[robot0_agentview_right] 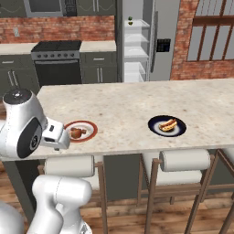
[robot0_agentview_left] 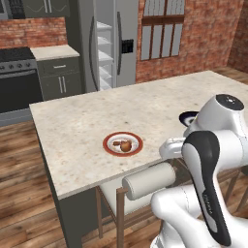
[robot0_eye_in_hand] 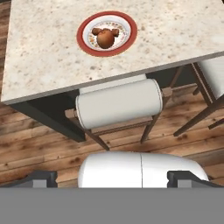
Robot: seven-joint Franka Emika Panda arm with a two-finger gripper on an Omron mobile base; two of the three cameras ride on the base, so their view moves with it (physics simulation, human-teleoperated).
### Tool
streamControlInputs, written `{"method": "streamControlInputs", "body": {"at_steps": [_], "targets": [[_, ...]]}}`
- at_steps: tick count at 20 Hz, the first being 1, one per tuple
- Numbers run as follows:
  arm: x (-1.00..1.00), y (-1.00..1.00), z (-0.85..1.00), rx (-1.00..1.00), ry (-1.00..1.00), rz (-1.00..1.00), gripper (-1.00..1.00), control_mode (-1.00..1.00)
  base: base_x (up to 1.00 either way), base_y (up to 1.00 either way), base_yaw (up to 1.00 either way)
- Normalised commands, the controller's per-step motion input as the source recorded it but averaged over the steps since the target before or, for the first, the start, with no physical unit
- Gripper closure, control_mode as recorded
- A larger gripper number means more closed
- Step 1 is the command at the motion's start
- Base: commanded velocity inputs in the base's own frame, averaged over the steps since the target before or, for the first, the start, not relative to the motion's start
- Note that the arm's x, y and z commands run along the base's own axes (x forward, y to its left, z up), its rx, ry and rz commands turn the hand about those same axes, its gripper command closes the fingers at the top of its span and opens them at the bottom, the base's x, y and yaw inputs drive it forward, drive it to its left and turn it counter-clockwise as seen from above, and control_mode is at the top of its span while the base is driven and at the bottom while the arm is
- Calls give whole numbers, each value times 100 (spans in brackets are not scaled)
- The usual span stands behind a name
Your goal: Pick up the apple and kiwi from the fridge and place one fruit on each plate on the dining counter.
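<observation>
Beige speckled dining counter point(robot0_agentview_right: 128, 109) spans mid-frame, stools point(robot0_agentview_right: 183, 162) tucked along its near edge. White red-rimmed plate point(robot0_agentview_right: 81, 131) with brown food sits lower left on it; black plate point(robot0_agentview_right: 167, 125) with a hot dog right of centre, well apart. Fridge point(robot0_agentview_right: 137, 41) stands open at top centre, a small green fruit, probably the kiwi point(robot0_agentview_right: 130, 19), on its upper shelf. Gripper point(robot0_eye_in_hand: 111, 177) fingertips sit wide apart at hand view's bottom corners, holding nothing, above a stool.

Red-rimmed plate point(robot0_eye_in_hand: 107, 33) on dining counter point(robot0_eye_in_hand: 43, 57), stool point(robot0_eye_in_hand: 119, 104) below.
</observation>
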Motion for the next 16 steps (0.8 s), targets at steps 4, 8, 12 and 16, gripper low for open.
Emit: {"method": "streamControlInputs", "body": {"at_steps": [4,8,12,16], "targets": [[-1,0,0,0,0,0,-100,-100,0,0,0],[-16,0,0,0,-3,0,-100,100,-26,2,0],[0,0,0,0,0,0,-100,100,-69,59,6],[0,0,0,0,0,0,-100,100,-22,94,2]]}}
